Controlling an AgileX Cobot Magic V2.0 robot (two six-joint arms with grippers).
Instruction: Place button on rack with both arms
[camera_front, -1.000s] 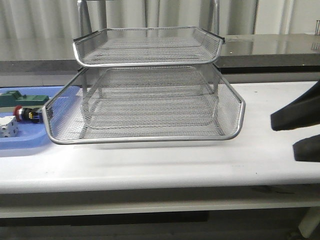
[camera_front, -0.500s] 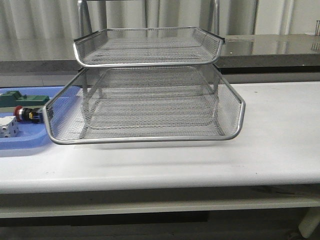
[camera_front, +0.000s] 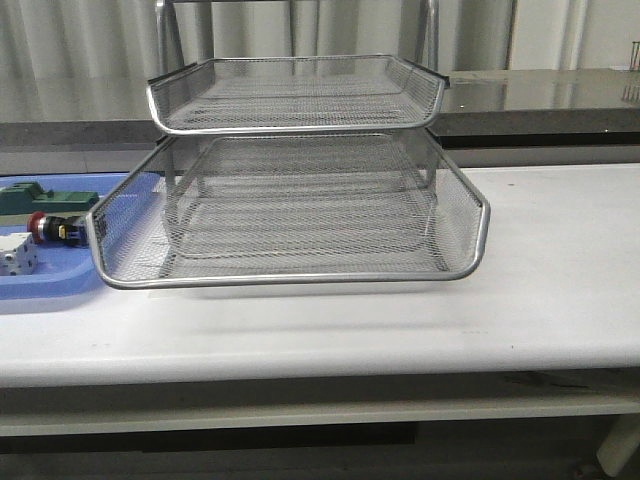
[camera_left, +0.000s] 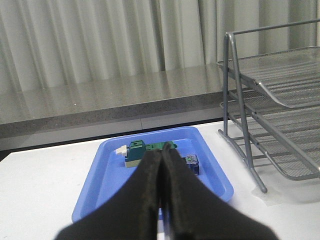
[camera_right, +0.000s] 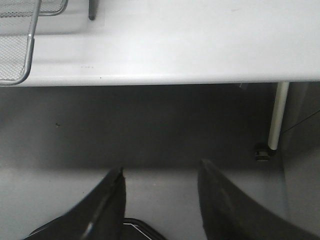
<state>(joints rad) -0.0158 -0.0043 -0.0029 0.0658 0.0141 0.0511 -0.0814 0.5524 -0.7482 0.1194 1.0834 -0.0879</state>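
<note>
The button (camera_front: 50, 227) — red cap, dark barrel — lies in the blue tray (camera_front: 45, 288), at nine o'clock of the rack (camera_front: 290, 200). Left gripper (camera_left: 161, 165) fingers pressed together; right gripper (camera_right: 160, 185) fingers apart — empty.

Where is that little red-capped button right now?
In the front view the button lies at the far left in the blue tray, just left of the rack, between a green block and a white block.

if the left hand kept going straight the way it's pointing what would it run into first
Most likely the ledge or curtain behind the table: the shut left hand points about level, above the blue tray. Depth is unclear, so it may be either.
</note>
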